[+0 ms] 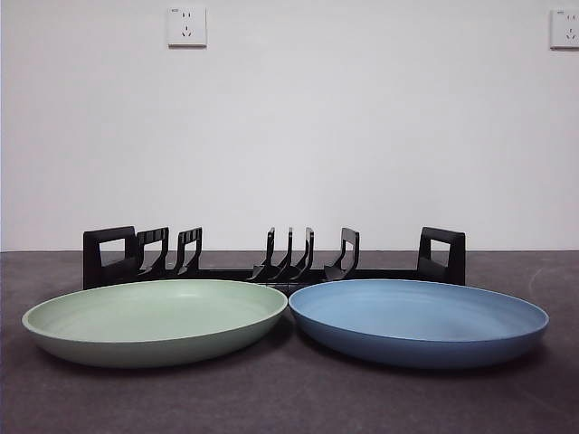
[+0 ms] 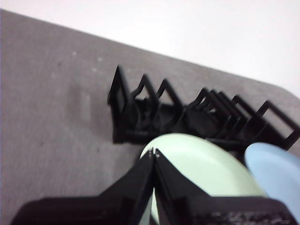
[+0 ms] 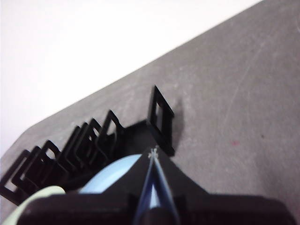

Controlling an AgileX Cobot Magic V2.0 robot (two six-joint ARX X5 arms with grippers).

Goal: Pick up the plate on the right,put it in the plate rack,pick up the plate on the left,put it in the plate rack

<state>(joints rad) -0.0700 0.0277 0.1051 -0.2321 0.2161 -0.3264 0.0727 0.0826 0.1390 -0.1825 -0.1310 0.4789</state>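
Two plates lie flat side by side at the table's front, a pale green plate on the left and a blue plate on the right, rims almost touching. Behind them stands the long black plate rack, with nothing between its prongs. Neither arm shows in the front view. My left gripper is shut with nothing in it, raised in front of the green plate, with the rack beyond. My right gripper is shut and holds nothing, raised in front of the blue plate, well short of the rack.
The dark grey tabletop runs back to a white wall with a socket at upper left and another socket at upper right.
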